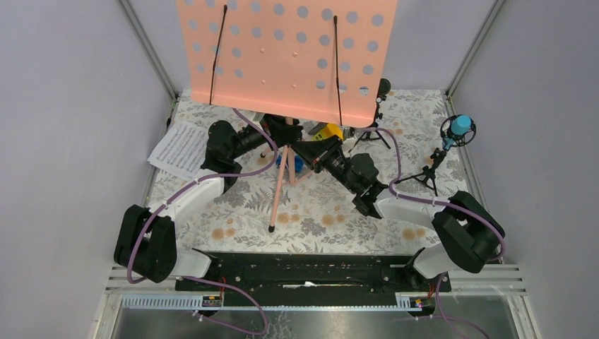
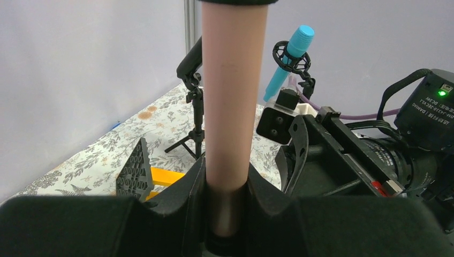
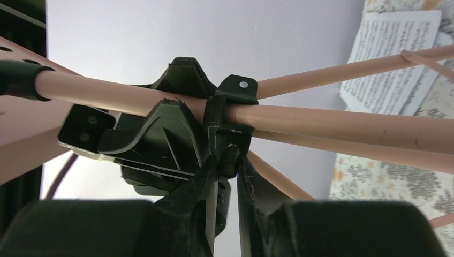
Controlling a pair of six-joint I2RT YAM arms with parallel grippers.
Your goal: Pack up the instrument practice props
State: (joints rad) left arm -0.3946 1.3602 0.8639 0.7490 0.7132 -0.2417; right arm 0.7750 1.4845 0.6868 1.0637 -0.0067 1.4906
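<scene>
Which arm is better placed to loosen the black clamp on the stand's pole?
Right, probably. The right claw is pinched on the clamp at its lower tab, while the left claw grips the pole, steadying it.

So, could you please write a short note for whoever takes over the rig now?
Left gripper: shut on the stand pole.
Right gripper: shut on the black collar clamp of that pole.
Pink music stand: upright, not folded.
Sheet music: flat on the table, left side.
Black mic and blue mic: standing, back right.
Done: nothing packed yet.
Left: fold the stand, gather the pages and both mics.
</scene>
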